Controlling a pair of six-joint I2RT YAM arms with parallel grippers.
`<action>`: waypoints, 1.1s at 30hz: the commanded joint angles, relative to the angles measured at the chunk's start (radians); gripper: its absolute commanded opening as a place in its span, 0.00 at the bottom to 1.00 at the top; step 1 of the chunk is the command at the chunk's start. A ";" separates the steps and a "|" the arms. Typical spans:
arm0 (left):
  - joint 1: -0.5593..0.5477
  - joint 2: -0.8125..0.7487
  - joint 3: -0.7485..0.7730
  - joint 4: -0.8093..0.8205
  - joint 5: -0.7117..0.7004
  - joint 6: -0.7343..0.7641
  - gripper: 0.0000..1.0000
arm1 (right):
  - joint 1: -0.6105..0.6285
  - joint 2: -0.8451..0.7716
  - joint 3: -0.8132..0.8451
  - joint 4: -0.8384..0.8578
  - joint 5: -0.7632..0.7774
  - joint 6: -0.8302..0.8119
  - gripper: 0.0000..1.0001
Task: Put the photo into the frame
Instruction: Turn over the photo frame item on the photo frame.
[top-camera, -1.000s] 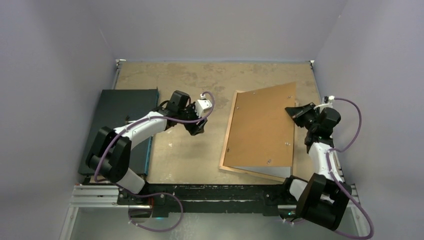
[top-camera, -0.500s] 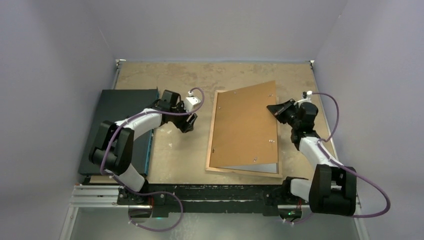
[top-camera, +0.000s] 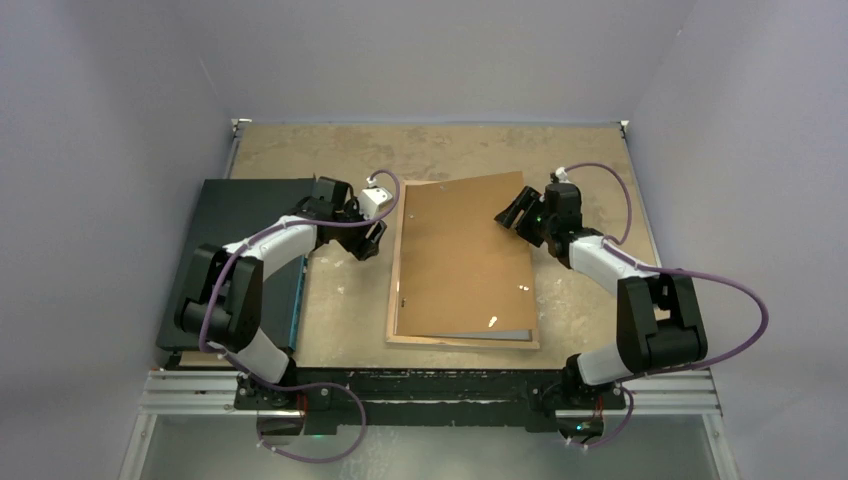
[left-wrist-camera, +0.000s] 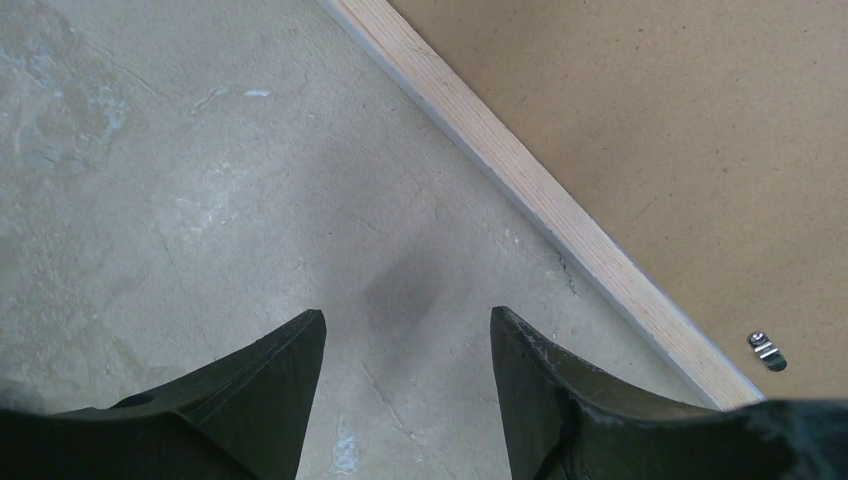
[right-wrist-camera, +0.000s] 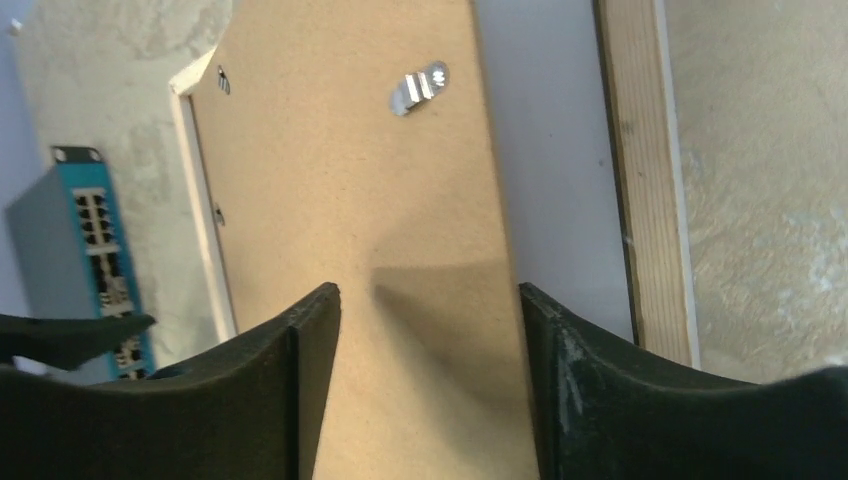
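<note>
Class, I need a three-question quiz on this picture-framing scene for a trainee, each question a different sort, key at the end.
1. True or false: the left gripper hovers open over bare table beside the frame.
2. What lies directly between the fingers of the open right gripper in its wrist view? A the backing board; B bare table; C the frame's wood border.
3. Does the backing board sit square in the frame?
Key: 1 true; 2 A; 3 no, it lies askew.
</note>
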 joint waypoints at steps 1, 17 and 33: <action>0.011 -0.052 -0.001 0.025 0.000 0.003 0.60 | 0.057 0.046 0.142 -0.145 0.102 -0.120 0.73; 0.016 -0.085 -0.024 0.019 0.020 0.018 0.56 | 0.199 0.163 0.378 -0.485 0.384 -0.240 0.99; 0.022 -0.087 -0.028 0.008 0.076 -0.019 0.58 | 0.226 0.025 0.394 -0.449 0.348 -0.228 0.99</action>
